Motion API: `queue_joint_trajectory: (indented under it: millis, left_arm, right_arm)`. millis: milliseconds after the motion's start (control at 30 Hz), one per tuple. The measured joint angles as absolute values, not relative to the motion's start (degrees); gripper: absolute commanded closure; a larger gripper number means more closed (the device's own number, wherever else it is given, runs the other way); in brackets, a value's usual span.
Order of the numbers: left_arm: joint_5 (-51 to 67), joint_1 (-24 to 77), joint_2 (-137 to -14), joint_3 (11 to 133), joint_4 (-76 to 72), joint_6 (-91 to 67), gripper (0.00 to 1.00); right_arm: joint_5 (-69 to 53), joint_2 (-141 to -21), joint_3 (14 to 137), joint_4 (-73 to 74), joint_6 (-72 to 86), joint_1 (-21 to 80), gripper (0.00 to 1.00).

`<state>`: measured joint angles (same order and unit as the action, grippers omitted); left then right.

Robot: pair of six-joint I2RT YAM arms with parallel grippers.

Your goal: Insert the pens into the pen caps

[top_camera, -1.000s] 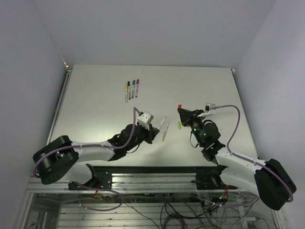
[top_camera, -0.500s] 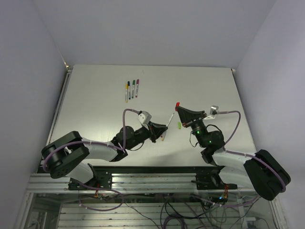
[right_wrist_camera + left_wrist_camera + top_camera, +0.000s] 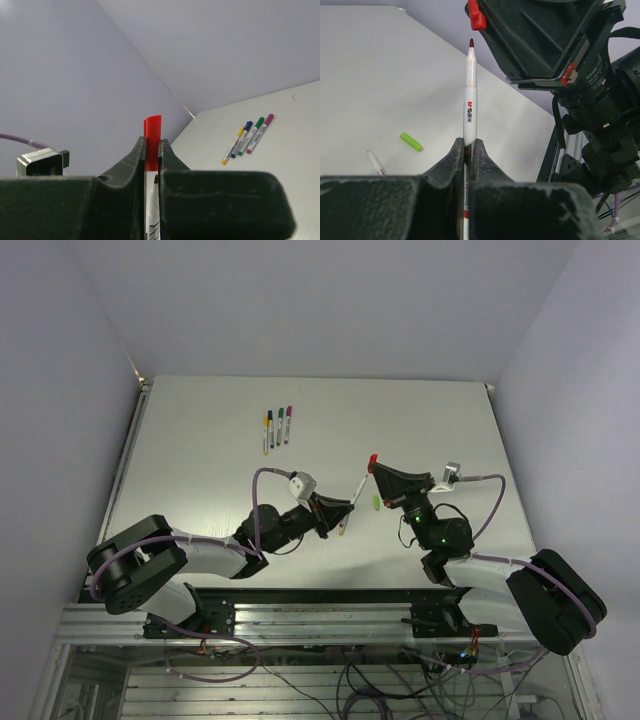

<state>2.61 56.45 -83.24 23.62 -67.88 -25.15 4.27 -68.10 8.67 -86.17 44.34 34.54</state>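
My left gripper (image 3: 468, 146) is shut on a white pen (image 3: 470, 95), holding it upright with its dark red tip uppermost. In the top view the left gripper (image 3: 347, 506) aims that pen (image 3: 359, 488) at the red pen cap (image 3: 373, 458). My right gripper (image 3: 376, 467) holds the cap. From the right wrist, the gripper (image 3: 151, 146) is shut on the red cap (image 3: 153, 134). The pen's tip (image 3: 156, 178) sits just below the cap's mouth, between the fingers. A green cap (image 3: 411, 141) and another uncapped pen (image 3: 376, 162) lie on the table.
Several capped pens (image 3: 277, 427) lie side by side at the far middle of the white table (image 3: 200, 460), also seen from the right wrist (image 3: 248, 137). The green cap (image 3: 377, 502) lies just below the two grippers. Walls close in the table's back and sides.
My left gripper has swung right and tilted up, bringing the pen's tip close under the red cap. The right gripper has risen with the cap.
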Motion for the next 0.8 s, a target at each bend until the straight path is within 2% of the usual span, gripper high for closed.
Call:
queue_joint_trajectory:
  millis: [800]
  left_arm:
    - [4.5, 56.4, -83.3, 23.6, -70.1, -25.8, 0.93]
  right_arm:
    - [3.1, -68.6, 8.5, -86.3, 43.9, 34.5, 1.0]
